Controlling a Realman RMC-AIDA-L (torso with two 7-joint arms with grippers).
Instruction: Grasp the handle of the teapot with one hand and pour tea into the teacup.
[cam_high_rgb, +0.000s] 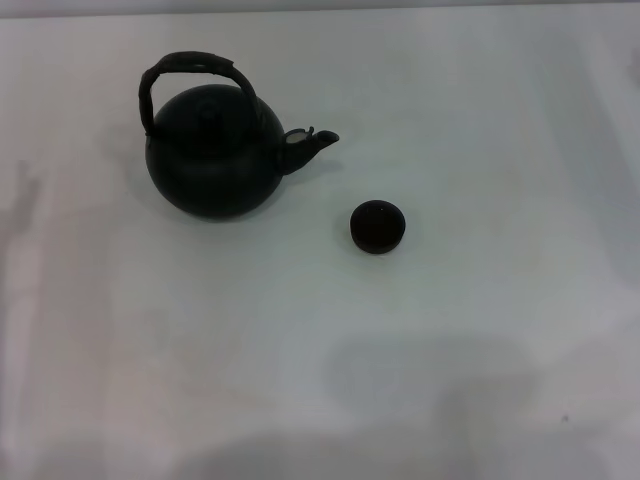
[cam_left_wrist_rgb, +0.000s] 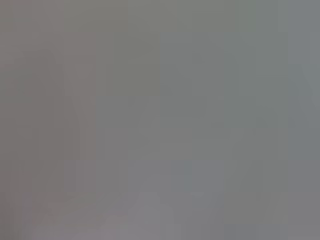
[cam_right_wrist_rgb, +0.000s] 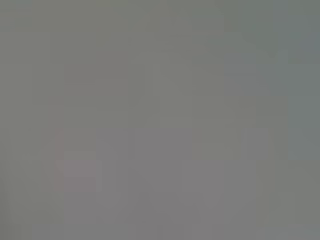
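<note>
A large round black teapot (cam_high_rgb: 212, 160) stands on the plain white table (cam_high_rgb: 480, 330), over toward the robot's left and the far side, with its short curved spout (cam_high_rgb: 310, 142) aimed to the robot's right. The arched, dark, wrapped-looking bail handle (cam_high_rgb: 195, 68) loops upright over the small knobbed lid (cam_high_rgb: 208, 106). Just off the spout, a little nearer the robot, sits the small round dark teacup (cam_high_rgb: 378, 227), with no handle, apart from the pot and much smaller than it. Neither gripper shows anywhere: the head view holds only the table and these two things, and both wrist views are a blank grey blur, so I cannot tell how far either hand is open or whether it holds anything. To my eye the pot looks heavy and rigid, probably iron or glazed clay, with a smooth body that would slip, so the place to grip is the crown of the handle, where the wrapping should give purchase and the weight would hang level. The lid looks loose and might slide in a steep tilt. The cup seems light enough to be nudged aside by a careless spout. There is broad open table on every side, the near and right parts most of all, and no table edge close to either thing.
</note>
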